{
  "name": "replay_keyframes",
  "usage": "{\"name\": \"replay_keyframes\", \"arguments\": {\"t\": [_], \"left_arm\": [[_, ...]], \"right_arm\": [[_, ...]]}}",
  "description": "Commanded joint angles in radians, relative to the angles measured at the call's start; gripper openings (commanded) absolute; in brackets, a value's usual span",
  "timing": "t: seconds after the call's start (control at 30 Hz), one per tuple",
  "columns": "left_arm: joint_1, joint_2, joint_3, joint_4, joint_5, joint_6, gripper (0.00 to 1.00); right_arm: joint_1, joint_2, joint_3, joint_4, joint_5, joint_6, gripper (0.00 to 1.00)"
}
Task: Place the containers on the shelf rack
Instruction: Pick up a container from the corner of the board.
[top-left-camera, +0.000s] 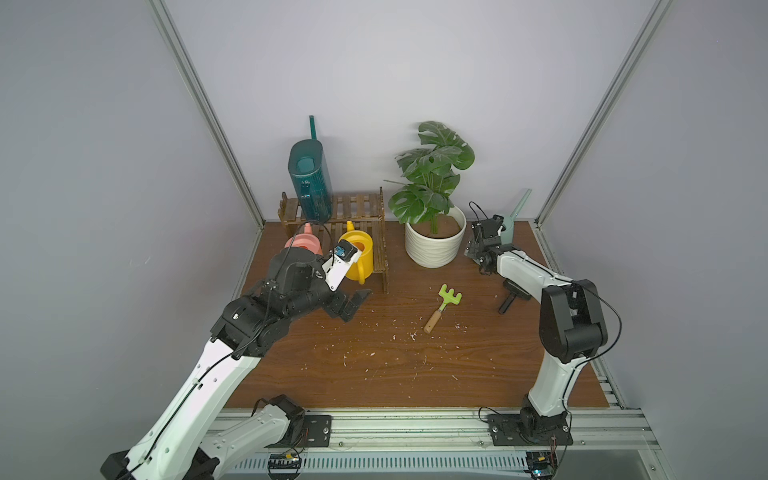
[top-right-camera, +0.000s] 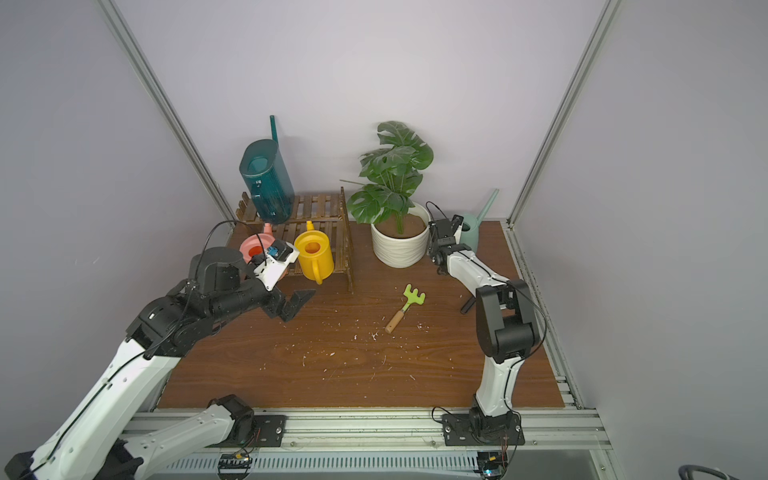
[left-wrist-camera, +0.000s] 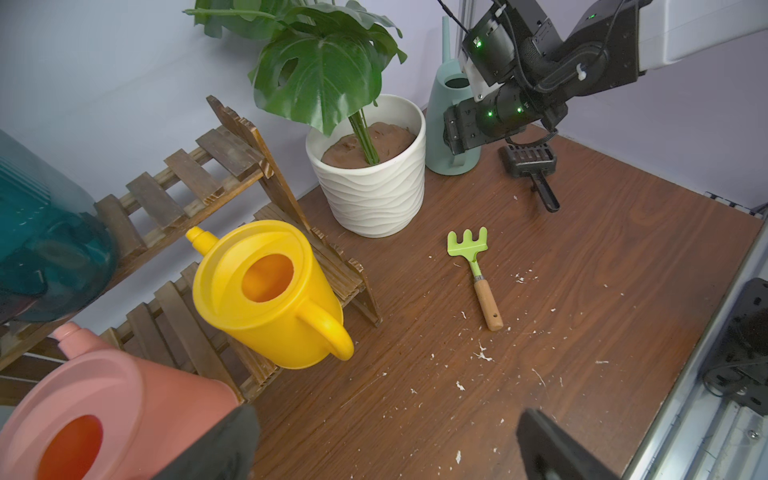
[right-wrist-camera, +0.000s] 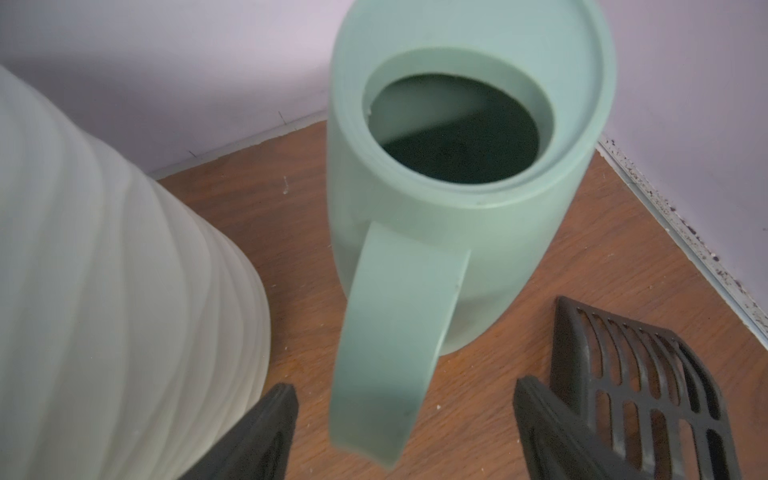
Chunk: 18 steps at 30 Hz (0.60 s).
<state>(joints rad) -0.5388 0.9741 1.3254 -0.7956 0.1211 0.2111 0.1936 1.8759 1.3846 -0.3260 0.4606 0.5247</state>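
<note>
Right wrist view is showing the right gripper (right-wrist-camera: 405, 411) with jaws standing wide, straddling the handle (right-wrist-camera: 395, 332) of the mint-green can (right-wrist-camera: 415, 208), which is sitting on the table between the white pot (right-wrist-camera: 104, 270) and a black scoop (right-wrist-camera: 631, 374). I'd be closing squarely on that band, then lifting straight up, minding the spout. The left gripper (top-left-camera: 353, 303) is hanging open and empty by the shelf rack (top-left-camera: 357, 208).

Left arm (top-left-camera: 195, 386) stretched forward and high, left gripper (top-left-camera: 353, 305) pointing rightward, jaws spread wide. Right arm (top-left-camera: 519, 266) elbow-up, wrist pitched down; right gripper (right-wrist-camera: 409, 432) jaws also apart, not clamped.
</note>
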Motion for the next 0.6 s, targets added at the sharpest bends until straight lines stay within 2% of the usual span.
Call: {"name": "replay_keyframes", "arguments": {"t": [0.0, 0.27, 0.4, 0.57], "left_arm": [[0.014, -0.012, 0.001, 0.005, -0.028, -0.009, 1.00], [0.017, -0.012, -0.009, 0.010, -0.037, -0.010, 1.00], [0.016, -0.011, -0.009, 0.011, -0.046, -0.015, 1.00], [0.021, -0.018, -0.015, 0.012, -0.058, -0.018, 1.00]], "right_arm": [[-0.011, 0.009, 0.023, -0.024, 0.067, 0.019, 0.82], [-0.032, -0.088, -0.082, -0.008, 0.106, 0.005, 0.73], [-0.052, -0.115, -0.123, 0.018, 0.086, -0.012, 0.63], [-0.058, -0.101, -0.137, 0.071, 0.047, -0.064, 0.60]]}}
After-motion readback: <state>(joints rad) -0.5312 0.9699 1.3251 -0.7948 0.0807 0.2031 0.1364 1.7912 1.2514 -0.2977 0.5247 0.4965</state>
